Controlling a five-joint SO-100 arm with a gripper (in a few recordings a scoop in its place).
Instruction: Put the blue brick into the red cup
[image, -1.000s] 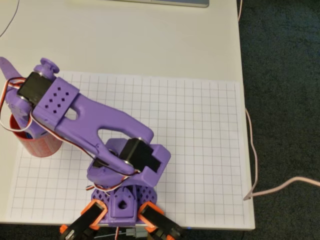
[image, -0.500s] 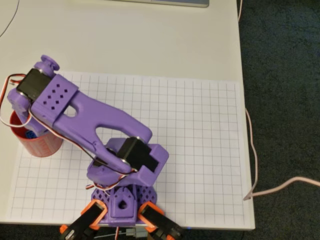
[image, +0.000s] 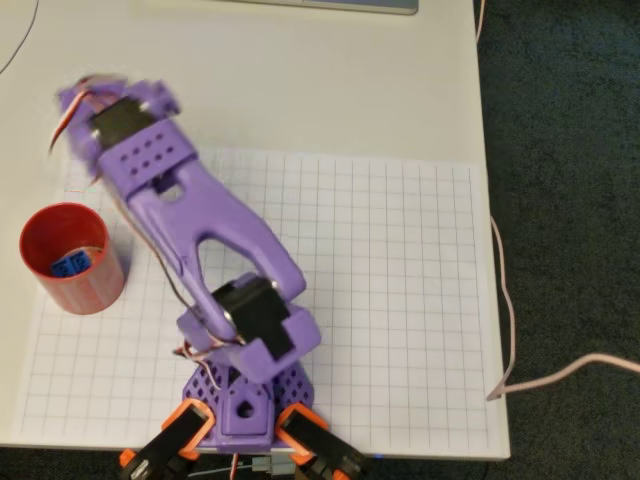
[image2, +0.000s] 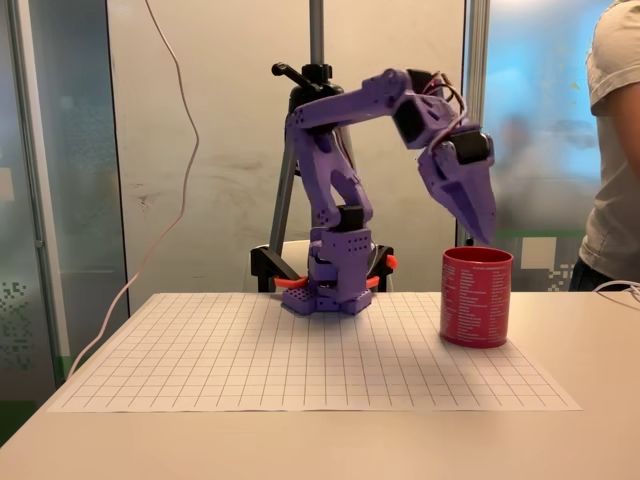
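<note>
One brick (image: 70, 264), blue, lies inside the cup (image: 72, 292) from where I watch overhead; it rests on the cup's floor toward the 6 o'clock side of the round opening. I see the red cup upright on the grid mat (image: 400, 300), at about 10 o'clock from the arm's base (image: 245, 405) and close to the mat's left edge. In the fixed view the cup (image2: 476, 297) stands to the right of the base (image2: 330, 290), its printed wall facing me, and its inside is hidden from that side. My purple arm (image: 200, 230) reaches from the base toward 11 o'clock overhead, with the wrist blurred up near the mat's top left corner, clear of the cup. In the fixed view the gripper (image2: 482, 235) points down, its tip hanging just above the cup's rim, apart from it. Its fingers look drawn together to a single point there and nothing sits between them. The mat lies on a white table (image: 300, 90), and a pale cable (image: 505, 300) trails along the table's right edge overhead. At the right edge of the fixed view I see a person (image2: 615, 150) in a light shirt standing behind the table.
</note>
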